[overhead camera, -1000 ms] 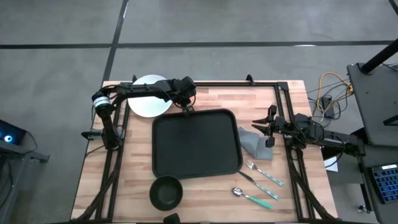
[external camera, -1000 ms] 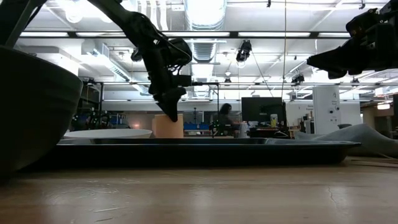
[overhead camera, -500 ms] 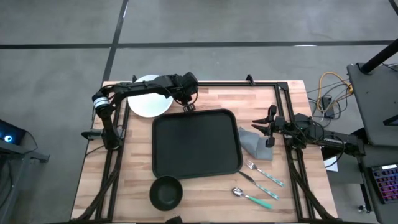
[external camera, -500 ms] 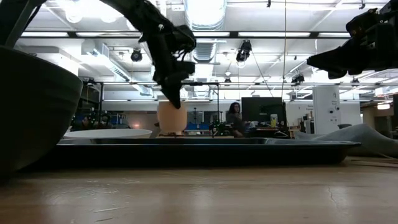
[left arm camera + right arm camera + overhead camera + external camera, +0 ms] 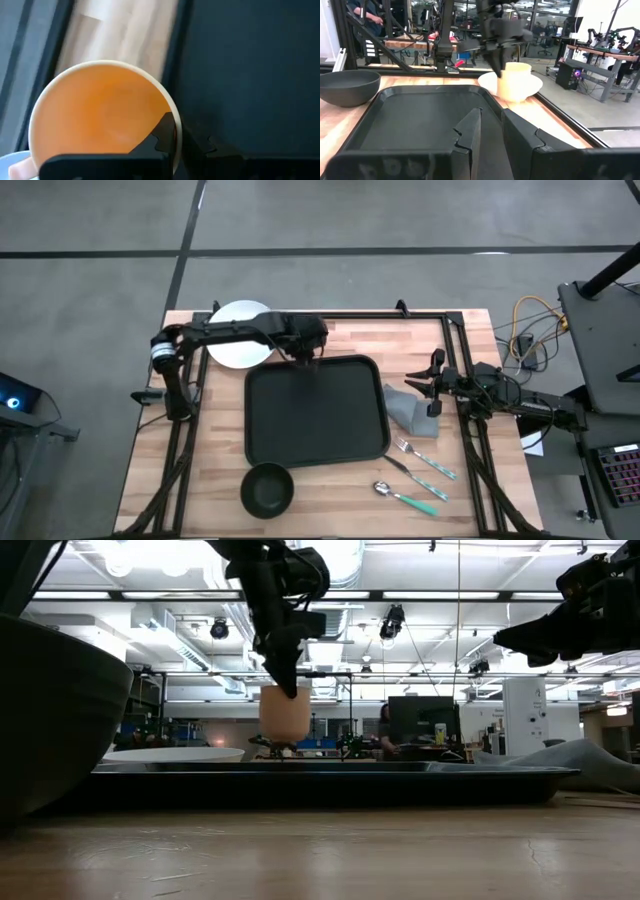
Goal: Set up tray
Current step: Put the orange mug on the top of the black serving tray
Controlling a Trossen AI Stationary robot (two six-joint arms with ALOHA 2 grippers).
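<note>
Since a second ago our left gripper (image 5: pixel 303 357) has carried the cup (image 5: pixel 284 715) up off the worktop (image 5: pixel 420 490) and rightward, from beside the plate to the tray's far edge; the low view now shows the cup hanging clear of the surface.

We see the worktop as pale butcher-block wood. On it the black tray (image 5: pixel 315 412) lies flat at the middle, its far edge near the far edge of the worktop. The white plate (image 5: pixel 238 333) sits at the far left corner, right against the tray's far left corner. A grey cloth (image 5: pixel 405 410) lies just beside the tray's right edge. The dark bowl (image 5: pixel 267 489) rests near the near edge, just off the tray's near left corner. A fork (image 5: pixel 425 459) and a spoon (image 5: pixel 408 499), both with teal handles, lie toward the near right corner.

The cup is cream outside and orange inside in the left wrist view (image 5: pixel 102 117). Our left jaws pinch its rim, one finger inside. Our right gripper (image 5: pixel 436 382) waits above the right edge of the worktop, jaws slightly spread.
</note>
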